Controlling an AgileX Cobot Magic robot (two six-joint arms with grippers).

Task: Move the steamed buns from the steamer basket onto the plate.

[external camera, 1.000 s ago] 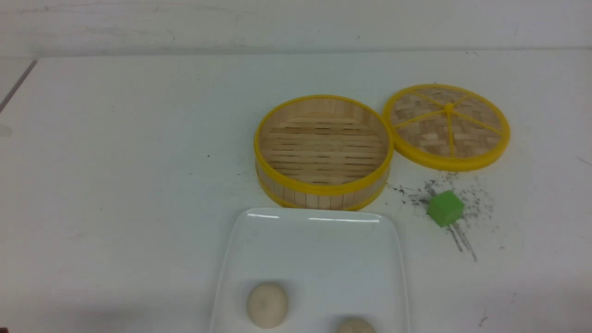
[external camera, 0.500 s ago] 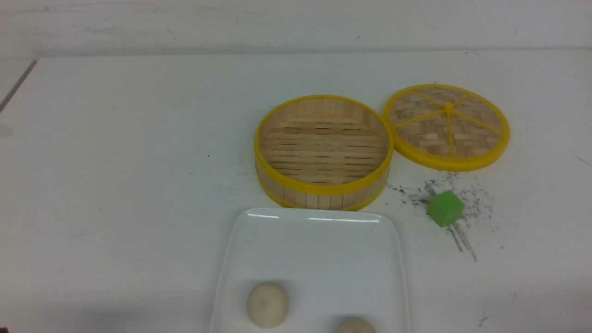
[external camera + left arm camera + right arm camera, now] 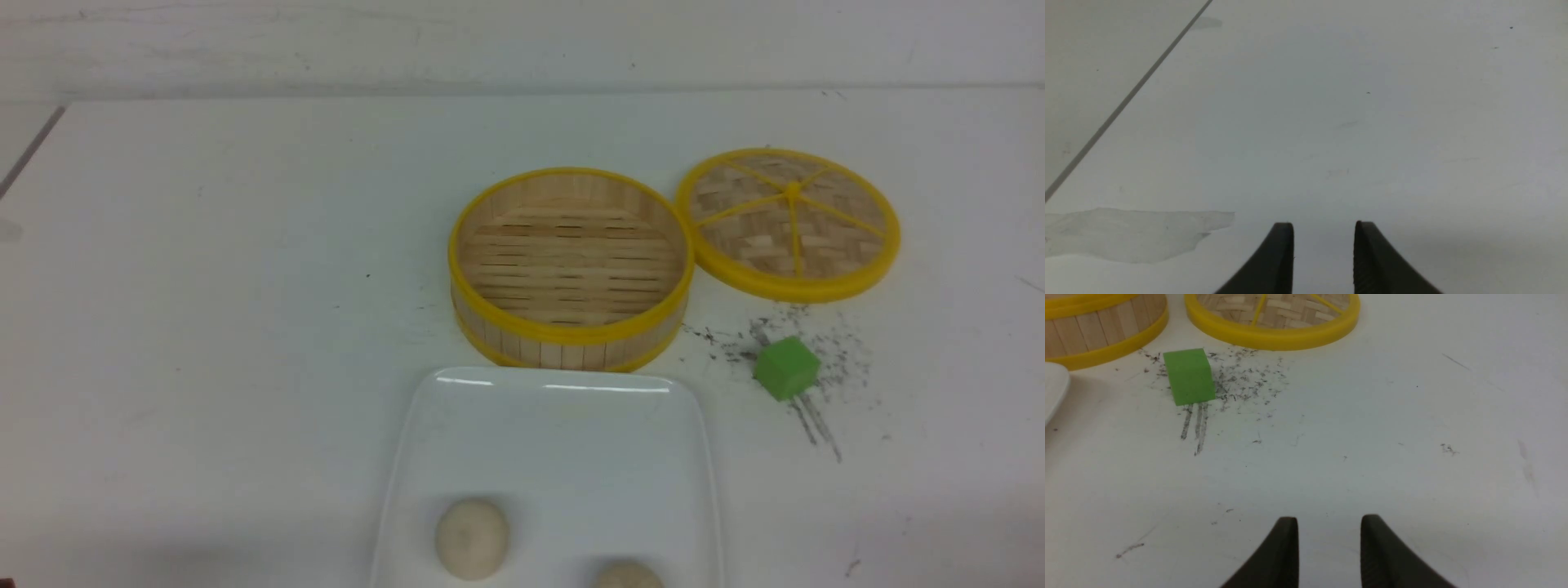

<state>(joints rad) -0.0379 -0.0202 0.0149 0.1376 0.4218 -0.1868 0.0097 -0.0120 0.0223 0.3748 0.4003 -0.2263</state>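
Observation:
Two cream-white steamed buns lie on the white plate (image 3: 555, 433) near the front edge: one bun (image 3: 472, 538) to the left, the other bun (image 3: 627, 575) partly cut off by the frame. Behind the plate stands the steamer basket (image 3: 570, 268), its slatted floor bare. Neither arm shows in the front view. My left gripper (image 3: 1324, 228) is open over bare white table, with nothing between its dark fingers. My right gripper (image 3: 1329, 522) is open too and holds nothing; the basket's wall (image 3: 1098, 326) and the plate's corner (image 3: 1053, 390) show far ahead of it.
The flat woven lid (image 3: 789, 222) lies right of the basket, touching its rim. A green cube (image 3: 785, 367) sits on dark scuff marks right of the plate; the cube (image 3: 1189, 375) and lid (image 3: 1274, 318) lie ahead of my right gripper. A table seam (image 3: 1126, 98) runs near my left gripper.

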